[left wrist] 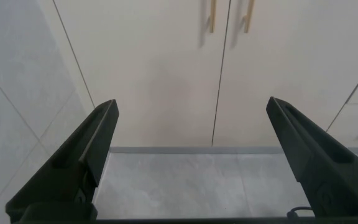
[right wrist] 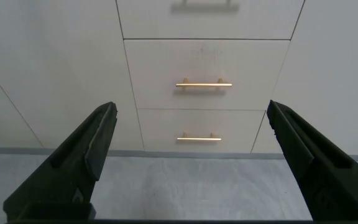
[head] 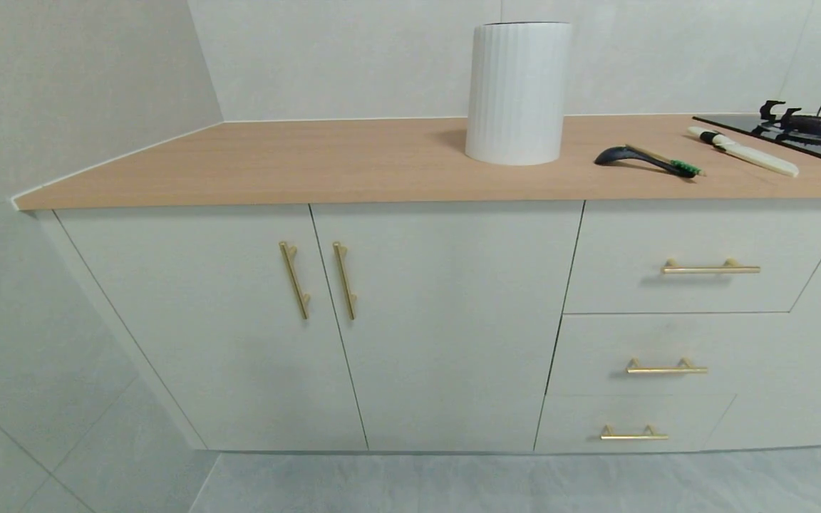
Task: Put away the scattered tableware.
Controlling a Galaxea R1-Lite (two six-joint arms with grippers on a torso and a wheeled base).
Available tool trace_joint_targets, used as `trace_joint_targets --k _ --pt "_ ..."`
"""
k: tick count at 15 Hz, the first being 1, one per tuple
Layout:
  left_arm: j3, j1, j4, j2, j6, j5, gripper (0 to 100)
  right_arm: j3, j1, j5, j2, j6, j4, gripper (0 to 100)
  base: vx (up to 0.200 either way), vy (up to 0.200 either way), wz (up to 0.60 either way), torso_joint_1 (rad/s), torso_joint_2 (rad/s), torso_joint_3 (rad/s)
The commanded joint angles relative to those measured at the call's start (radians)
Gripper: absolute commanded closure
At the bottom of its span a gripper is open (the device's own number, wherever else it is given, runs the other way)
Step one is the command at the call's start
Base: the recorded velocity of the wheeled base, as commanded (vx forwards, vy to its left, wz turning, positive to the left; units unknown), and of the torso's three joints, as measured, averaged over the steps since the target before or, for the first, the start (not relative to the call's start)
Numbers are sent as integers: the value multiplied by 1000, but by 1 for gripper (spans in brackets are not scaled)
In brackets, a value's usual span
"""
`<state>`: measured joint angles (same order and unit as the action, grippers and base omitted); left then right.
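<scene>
Left gripper (left wrist: 191, 106) and right gripper (right wrist: 190, 107) hang splayed, empty, before the cabinet fronts (left wrist: 166, 74). Beyond, ladle (head: 642, 158) and white utensil (head: 742, 151) lie on the countertop (head: 311, 160), right of the holder (head: 517, 92). Risk: a clumsy reach could knock them off the edge.

Stove (head: 809, 132) partly beyond right edge
</scene>
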<state>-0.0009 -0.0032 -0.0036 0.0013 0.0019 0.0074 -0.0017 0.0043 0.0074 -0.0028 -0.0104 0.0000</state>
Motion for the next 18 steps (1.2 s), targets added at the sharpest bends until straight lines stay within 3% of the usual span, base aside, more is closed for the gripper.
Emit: trace_joint_targets --k 1,4,18 --pt "1 0 1 2 1 0 0 0 0 0 3 0 0 0 0 -200 0 2 2 -2" --pt "1 0 1 2 0 0 0 0 0 0 3 0 0 0 0 -200 0 4 5 4" --pt "1 0 1 2 -3 0 0 2 0 0 3 -2 -2 0 0 0 0 0 0 0"
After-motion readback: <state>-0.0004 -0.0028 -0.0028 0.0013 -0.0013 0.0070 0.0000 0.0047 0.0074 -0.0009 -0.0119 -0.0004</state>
